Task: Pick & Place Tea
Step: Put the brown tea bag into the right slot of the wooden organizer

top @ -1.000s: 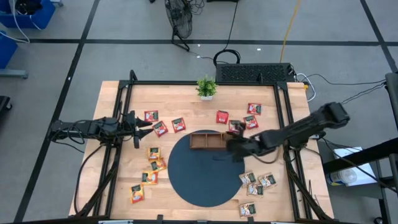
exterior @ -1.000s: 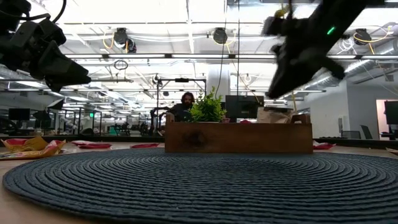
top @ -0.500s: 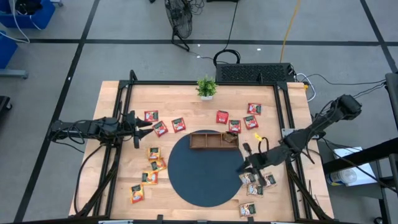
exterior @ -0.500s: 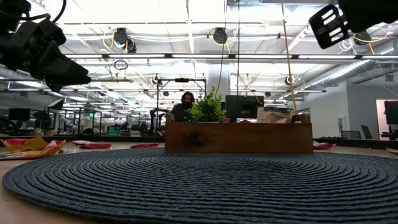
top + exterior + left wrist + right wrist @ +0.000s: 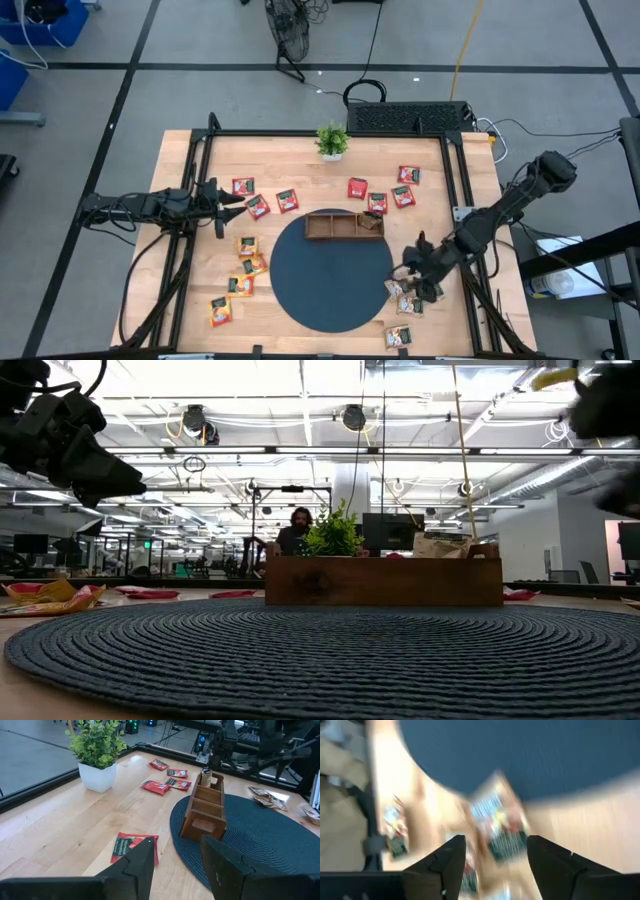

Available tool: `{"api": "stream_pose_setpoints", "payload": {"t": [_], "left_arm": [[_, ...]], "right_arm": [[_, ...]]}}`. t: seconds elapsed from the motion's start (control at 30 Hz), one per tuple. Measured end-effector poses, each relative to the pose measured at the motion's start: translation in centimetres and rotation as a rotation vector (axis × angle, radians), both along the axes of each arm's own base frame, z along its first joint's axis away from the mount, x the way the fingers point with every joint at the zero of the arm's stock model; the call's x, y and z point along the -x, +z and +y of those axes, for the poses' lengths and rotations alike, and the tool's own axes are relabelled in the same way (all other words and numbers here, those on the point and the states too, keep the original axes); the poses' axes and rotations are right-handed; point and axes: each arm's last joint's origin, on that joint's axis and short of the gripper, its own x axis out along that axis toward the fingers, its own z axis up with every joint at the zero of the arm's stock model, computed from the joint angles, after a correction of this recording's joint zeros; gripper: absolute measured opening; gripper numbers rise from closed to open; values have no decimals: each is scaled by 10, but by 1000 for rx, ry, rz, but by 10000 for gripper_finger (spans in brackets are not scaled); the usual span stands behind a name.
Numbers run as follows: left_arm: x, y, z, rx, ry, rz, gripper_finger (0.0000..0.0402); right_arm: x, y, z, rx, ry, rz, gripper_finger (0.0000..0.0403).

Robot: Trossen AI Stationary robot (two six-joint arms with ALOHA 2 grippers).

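Tea sachets (image 5: 412, 296) lie scattered around the dark mat (image 5: 330, 270). One pale sachet (image 5: 205, 776) stands in the wooden tray's (image 5: 342, 225) end compartment. My right gripper (image 5: 411, 277) has left the tray and now hangs, fingers parted and empty, over the pale cluster. My left gripper (image 5: 232, 199) waits, parted. No lettering is legible.

Red sachets (image 5: 287, 201) lying flat (far side), yellow-orange sachets (image 5: 247, 246) left, pale sachets (image 5: 404, 290) right
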Motion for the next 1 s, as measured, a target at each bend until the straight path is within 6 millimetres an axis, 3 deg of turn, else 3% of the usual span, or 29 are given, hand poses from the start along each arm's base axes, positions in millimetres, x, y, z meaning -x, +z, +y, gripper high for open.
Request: {"api": "stream_pose_setpoints", "payload": {"t": [0.2,0.43,0.73,0.9,1.0], "left_arm": [[0,0,0,0,0,0,161],[0,0,0,0,0,0,161],[0,0,0,0,0,0,161],[0,0,0,0,0,0,161],[0,0,0,0,0,0,161]], "right_arm": [[24,-12,5,11,-125,266,191],[33,-20,18,-200,-134,387,164],[48,-57,11,-346,-135,389,53],[55,-75,-3,-300,-174,367,8],[60,-85,-13,-244,-212,369,5]]}}
